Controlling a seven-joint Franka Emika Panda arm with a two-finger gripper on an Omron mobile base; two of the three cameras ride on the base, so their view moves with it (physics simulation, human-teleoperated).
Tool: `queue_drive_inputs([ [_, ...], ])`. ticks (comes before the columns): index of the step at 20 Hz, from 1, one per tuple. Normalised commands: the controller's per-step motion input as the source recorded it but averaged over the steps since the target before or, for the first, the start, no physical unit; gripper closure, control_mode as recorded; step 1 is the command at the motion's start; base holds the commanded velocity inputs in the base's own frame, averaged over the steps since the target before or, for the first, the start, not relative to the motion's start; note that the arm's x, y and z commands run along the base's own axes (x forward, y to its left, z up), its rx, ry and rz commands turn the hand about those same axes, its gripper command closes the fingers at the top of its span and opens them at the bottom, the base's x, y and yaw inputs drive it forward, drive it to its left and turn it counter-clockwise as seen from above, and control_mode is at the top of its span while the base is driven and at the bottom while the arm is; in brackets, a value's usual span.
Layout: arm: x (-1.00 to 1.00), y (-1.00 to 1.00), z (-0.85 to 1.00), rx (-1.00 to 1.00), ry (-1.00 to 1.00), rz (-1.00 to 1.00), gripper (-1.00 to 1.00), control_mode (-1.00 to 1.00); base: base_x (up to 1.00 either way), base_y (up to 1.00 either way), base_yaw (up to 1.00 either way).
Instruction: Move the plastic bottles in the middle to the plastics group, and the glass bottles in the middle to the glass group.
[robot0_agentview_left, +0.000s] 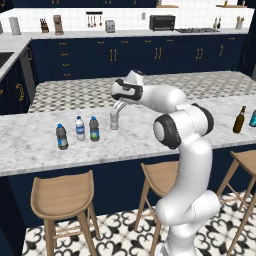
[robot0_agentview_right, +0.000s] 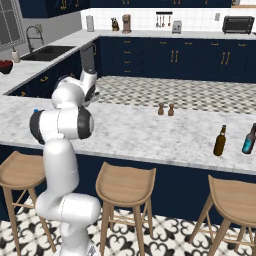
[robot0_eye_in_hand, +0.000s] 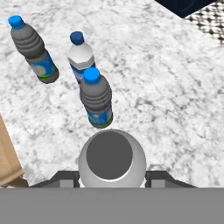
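My gripper (robot0_agentview_left: 116, 110) is shut on the top of a pale clear-grey plastic bottle (robot0_agentview_left: 114, 121), which hangs upright at the marble counter (robot0_agentview_left: 35, 145). I cannot tell whether its base touches the top. In the hand view the gripper (robot0_eye_in_hand: 112, 176) clasps this bottle (robot0_eye_in_hand: 109, 157) just below a dark blue-capped bottle (robot0_eye_in_hand: 96, 97). To its left stand three blue-capped bottles: a dark one (robot0_agentview_left: 94, 128), a white one (robot0_agentview_left: 80, 128) and another dark one (robot0_agentview_left: 61, 137). Far right, the brown glass bottle (robot0_agentview_left: 239, 120) stands beside the teal glass bottle (robot0_agentview_left: 253, 118).
Two small brown shakers (robot0_agentview_right: 166, 109) stand at the counter's far edge. Wooden stools (robot0_agentview_left: 62, 197) line the near side below the counter. A checkered floor and dark blue cabinets (robot0_agentview_left: 150, 57) lie beyond.
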Motion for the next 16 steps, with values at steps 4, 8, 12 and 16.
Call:
queue_drive_inputs([
  [4,0.13,0.03,-0.17,0.02,0.00,0.05,1.00,-1.00,0.00,0.00,0.00],
  [8,0.07,0.07,-0.08,0.05,0.00,0.06,1.00,-1.00,0.00,0.00,0.00],
  [12,0.04,0.11,-0.11,0.02,0.08,0.05,1.00,-1.00,0.00,0.00,0.00],
  [16,0.08,0.20,-0.31,0.00,0.13,0.03,1.00,-1.00,0.00,0.00,0.00],
])
